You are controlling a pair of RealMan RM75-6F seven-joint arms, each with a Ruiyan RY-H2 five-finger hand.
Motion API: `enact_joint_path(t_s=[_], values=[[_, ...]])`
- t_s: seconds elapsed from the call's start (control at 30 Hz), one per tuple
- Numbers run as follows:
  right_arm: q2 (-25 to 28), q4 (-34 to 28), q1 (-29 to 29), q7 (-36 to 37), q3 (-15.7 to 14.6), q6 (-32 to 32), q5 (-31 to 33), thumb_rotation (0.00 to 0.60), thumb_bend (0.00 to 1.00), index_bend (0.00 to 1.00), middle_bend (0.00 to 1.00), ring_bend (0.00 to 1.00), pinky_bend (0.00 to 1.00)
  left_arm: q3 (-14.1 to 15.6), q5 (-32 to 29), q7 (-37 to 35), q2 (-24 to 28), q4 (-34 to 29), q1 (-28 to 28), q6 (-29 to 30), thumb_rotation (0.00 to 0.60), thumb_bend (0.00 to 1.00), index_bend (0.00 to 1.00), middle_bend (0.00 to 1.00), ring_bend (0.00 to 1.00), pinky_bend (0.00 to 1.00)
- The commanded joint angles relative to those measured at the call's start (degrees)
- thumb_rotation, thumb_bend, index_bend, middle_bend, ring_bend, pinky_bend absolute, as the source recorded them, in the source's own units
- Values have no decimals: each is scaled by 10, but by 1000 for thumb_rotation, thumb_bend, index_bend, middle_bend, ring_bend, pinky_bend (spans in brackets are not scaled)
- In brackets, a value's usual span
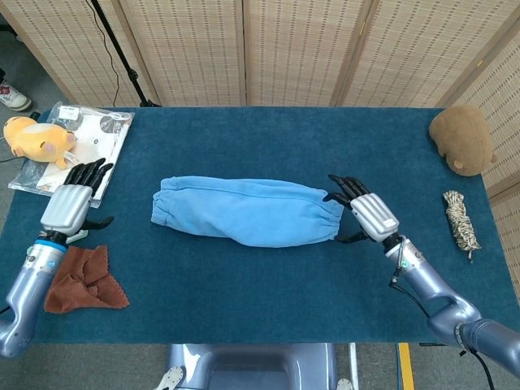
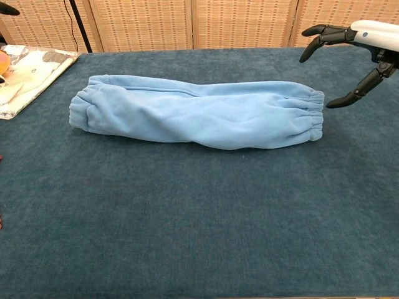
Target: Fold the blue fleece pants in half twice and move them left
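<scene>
- My right hand (image 1: 367, 213) sits just off the pants (image 1: 244, 211) at 3 o'clock, fingers (image 2: 321, 35) spread, empty.
- My left hand (image 1: 69, 203), fingers released, hangs at 9 o'clock above a brown cloth (image 1: 84, 280).
- Plush (image 1: 461, 140) and rope (image 1: 460, 221) lie at 2 o'clock on the table (image 1: 244, 301).

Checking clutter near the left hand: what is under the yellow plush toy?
The yellow plush toy lies partly on clear plastic packets at the table's far left corner. Whatever lies beneath the packets is covered.
</scene>
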Motion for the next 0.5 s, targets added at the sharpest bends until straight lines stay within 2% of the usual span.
enact_joint_path(t_s=[0.03,0.33,0.5], values=[[-4,9,2,-15,-14,17,-22,600,0,309,39,0,64,6,-13,0,33,-45,35,37,600,183,0,0,0,0],[-41,44,36,-92,-37,-32,-40,600,0,310,45,0,76,17,-25,28,76,-122,88,98,600,183,0,0,0,0],[-62,71,50,-131,-38,-50,-37,600,0,290,32,0,76,24,-16,42,83,-137,100,109,600,173,0,0,0,0]])
